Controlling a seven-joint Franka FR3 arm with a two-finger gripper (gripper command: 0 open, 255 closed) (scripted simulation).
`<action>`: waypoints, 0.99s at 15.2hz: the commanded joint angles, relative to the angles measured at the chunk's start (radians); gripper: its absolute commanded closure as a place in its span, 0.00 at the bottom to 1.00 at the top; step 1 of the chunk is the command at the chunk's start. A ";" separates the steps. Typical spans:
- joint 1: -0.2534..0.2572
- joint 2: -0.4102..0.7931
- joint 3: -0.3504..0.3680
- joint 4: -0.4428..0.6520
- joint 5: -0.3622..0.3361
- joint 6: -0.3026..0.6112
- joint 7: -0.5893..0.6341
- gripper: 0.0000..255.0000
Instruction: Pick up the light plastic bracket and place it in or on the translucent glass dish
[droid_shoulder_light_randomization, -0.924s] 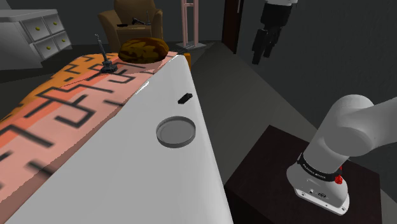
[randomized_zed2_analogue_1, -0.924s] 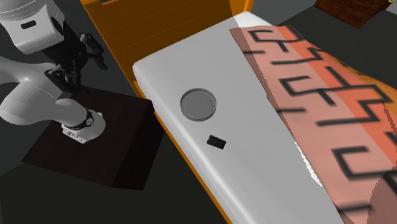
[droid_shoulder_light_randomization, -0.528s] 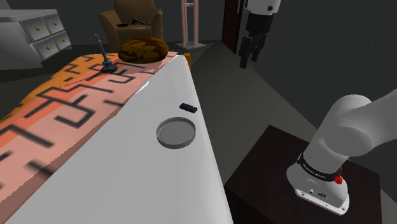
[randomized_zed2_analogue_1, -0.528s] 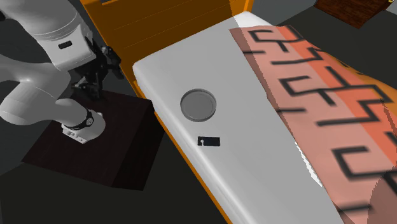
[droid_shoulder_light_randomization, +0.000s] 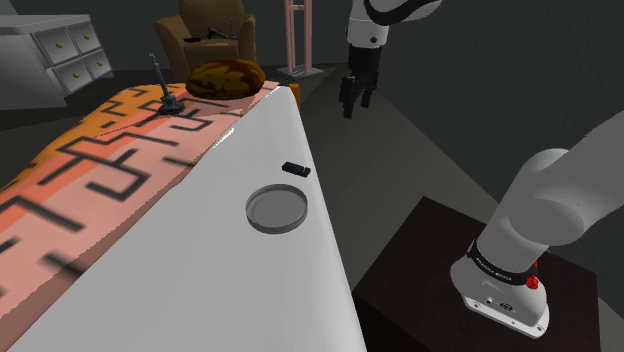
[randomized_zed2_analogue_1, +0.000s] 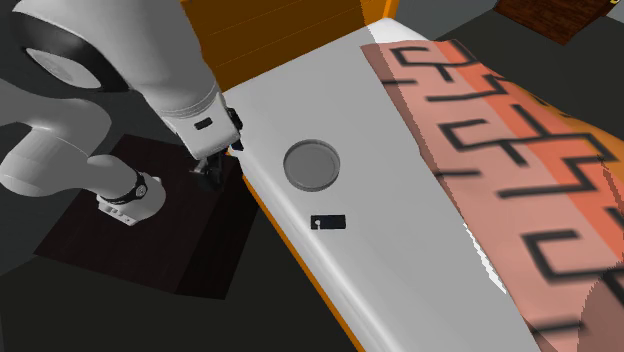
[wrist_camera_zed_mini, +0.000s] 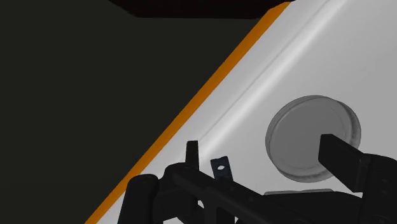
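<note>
Dark and thin, the bracket (randomized_zed2_analogue_1: 328, 222) lies flat on the white bed (randomized_zed2_analogue_1: 420, 210), close to its orange side rail (wrist_camera_zed_mini: 191, 108), ahead of and below the pincer (droid_shoulder_light_randomization: 353, 103). The pincer hangs open, fingers apart and holding nothing, out beyond the rail over the floor, well apart from the bracket. The round grey dish (randomized_zed2_analogue_1: 311, 163) sits near the bracket without touching it, likewise below and ahead of the pincer. The step in hand looks like the approach. Done well, it brings the pincer across the rail to sit centred above the bracket, turned so the fingers span its narrow width. It then descends low, since so flat a piece offers little to clasp and a glancing touch could nudge it off the edge.
</note>
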 joint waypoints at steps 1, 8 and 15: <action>0.002 0.080 0.004 0.033 -0.001 0.038 -0.002 0.00; 0.002 0.358 0.004 0.202 -0.009 0.116 -0.023 0.00; 0.006 0.645 0.006 0.438 -0.021 0.135 -0.039 0.00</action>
